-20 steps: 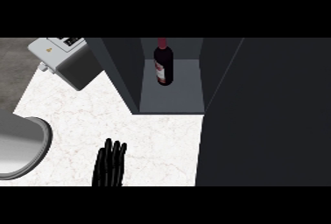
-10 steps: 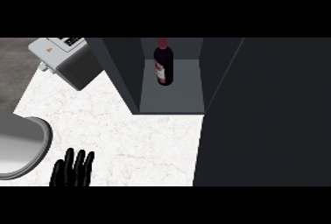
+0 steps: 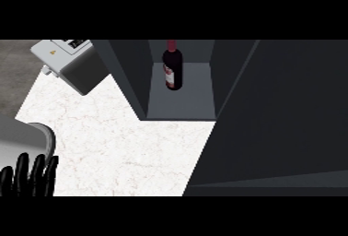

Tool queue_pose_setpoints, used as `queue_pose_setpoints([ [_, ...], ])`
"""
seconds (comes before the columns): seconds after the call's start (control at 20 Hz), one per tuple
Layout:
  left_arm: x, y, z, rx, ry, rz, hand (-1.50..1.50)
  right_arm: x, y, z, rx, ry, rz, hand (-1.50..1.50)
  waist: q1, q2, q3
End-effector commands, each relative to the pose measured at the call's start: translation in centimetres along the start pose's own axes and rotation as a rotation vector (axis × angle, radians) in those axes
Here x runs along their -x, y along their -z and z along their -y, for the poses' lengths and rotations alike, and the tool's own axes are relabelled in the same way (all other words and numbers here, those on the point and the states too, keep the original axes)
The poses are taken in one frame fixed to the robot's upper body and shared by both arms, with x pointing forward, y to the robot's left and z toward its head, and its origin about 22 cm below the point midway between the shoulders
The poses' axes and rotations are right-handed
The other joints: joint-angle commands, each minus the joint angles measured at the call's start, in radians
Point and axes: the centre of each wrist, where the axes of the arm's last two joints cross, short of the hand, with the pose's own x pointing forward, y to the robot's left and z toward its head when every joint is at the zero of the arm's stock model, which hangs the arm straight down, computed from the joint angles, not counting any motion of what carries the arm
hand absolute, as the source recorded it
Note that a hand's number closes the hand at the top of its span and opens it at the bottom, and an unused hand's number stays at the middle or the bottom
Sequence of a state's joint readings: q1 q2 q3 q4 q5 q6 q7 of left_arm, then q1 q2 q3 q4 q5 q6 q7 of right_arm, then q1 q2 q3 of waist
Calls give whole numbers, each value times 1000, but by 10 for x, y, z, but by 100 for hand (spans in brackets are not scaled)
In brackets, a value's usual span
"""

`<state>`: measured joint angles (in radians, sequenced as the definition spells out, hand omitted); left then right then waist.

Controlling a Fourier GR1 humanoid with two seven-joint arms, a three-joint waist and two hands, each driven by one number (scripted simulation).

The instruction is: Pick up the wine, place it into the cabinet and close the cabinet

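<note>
Dark red glass marks the wine (image 3: 172, 64): the bottle stands inside the cabinet (image 3: 180, 103), on the grey floor of its open compartment, toward the back and nearer the cabinet's left wall than its right one. A pale label shows on its body and its neck points to the view's top edge. Nothing touches it. The cabinet's front is uncovered, so the bottle is plain to see. To the right of the compartment a broad dark panel (image 3: 285, 115) fills that whole side of the view, down to the lower edge. The white marbled table (image 3: 115, 138) stretches out in front of the cabinet and to its left. On it, just beside the cabinet's left wall, sits a grey boxy appliance (image 3: 71, 62) with a lighter top, turned at an angle. Well away from the cabinet, at the view's lower left corner, the left robot hand (image 3: 31, 175) shows only as black fingers, straight and side by side with small gaps between them, tips pointing up; it holds nothing and is far from the bottle. Just above it, at the table's left edge, lies a pale grey curved object (image 3: 31, 138), cut off by the view's border. The right robot hand appears nowhere in the view.
</note>
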<state>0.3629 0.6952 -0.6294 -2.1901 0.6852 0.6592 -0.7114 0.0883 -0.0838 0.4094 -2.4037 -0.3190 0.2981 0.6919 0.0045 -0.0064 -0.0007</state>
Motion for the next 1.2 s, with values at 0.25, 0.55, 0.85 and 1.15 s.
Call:
queue_pose_setpoints([
  [0.25,-22,5,-40,-19,20,-5,-150,-27,-11,-55,-137,3,99,150,-2,-4,-1],
  [0.55,-26,8,-59,-12,37,7,-150,-28,-3,-81,-153,67,102,150,-7,-7,-1],
  [0.85,-31,16,-79,16,19,-27,-150,-27,14,-98,-100,20,126,150,-2,-6,-2],
  [1.15,-34,23,-85,20,-15,-22,-150,-33,30,-98,-44,-72,179,150,6,-1,-2],
])
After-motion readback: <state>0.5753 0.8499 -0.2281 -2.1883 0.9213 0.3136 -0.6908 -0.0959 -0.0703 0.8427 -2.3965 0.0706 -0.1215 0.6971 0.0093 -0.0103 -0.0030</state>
